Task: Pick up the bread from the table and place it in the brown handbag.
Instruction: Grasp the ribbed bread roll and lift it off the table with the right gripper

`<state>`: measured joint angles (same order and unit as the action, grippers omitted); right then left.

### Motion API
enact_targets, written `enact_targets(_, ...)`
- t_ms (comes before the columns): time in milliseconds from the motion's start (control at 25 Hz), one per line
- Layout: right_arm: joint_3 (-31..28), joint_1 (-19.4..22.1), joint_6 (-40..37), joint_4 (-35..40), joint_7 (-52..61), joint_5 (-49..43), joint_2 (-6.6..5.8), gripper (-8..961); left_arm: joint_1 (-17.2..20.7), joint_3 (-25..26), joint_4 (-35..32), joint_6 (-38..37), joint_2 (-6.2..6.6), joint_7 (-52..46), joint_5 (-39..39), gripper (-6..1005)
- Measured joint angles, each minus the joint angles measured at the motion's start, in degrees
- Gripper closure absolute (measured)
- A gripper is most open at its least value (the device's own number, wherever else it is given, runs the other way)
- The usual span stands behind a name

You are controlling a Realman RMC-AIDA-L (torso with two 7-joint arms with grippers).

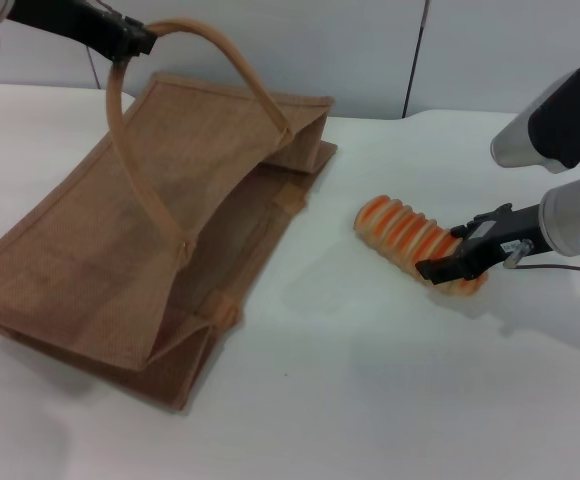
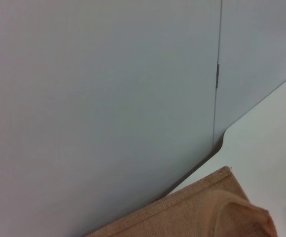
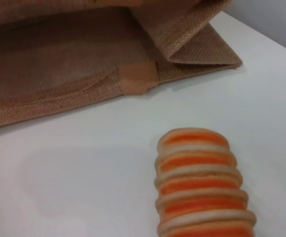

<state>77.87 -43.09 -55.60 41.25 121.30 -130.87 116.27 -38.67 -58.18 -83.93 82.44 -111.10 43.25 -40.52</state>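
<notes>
1. Table (image 1: pixel 370 380): white and smooth, filling most of the head view. A rounded corner of it showed at the right edge of the left wrist view, against a grey wall (image 2: pixel 98 98).

2. Bag (image 1: pixel 120 250): tan woven jute, lying on its side across the left half of the head view. Its mouth gaped toward the right of the frame, with the upper panel lifted clear of the lower one. In the right wrist view its open edge and a lighter trim patch ran along the top of the frame.

3. Handle (image 1: pixel 135 150): a pale loop arching up from the upper panel to the upper left of the head view.

4. Left gripper (image 1: pixel 130 40): upper left of the head view, fingers closed on the top of the handle and holding it up.

5. Bread (image 1: pixel 415 238): beige loaf with orange stripes, lying on the table right of centre in the head view, near the bag's mouth but apart from it. In the right wrist view it sat at the bottom centre, one rounded end toward the bag.

6. Right gripper (image 1: pixel 457 264): at the right of the head view, its dark fingers spread either side of the loaf's near end. Whether they pressed on the loaf or merely flanked it could not be told.
</notes>
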Motion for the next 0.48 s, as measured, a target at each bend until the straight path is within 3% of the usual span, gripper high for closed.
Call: enact_targets(480, 0.0, -0.5, -0.5, 0.4, 2.6, -0.4, -0.26, 271, -0.7, 0.0, -0.3, 0.0, 0.0, -0.1, 0.0, 882)
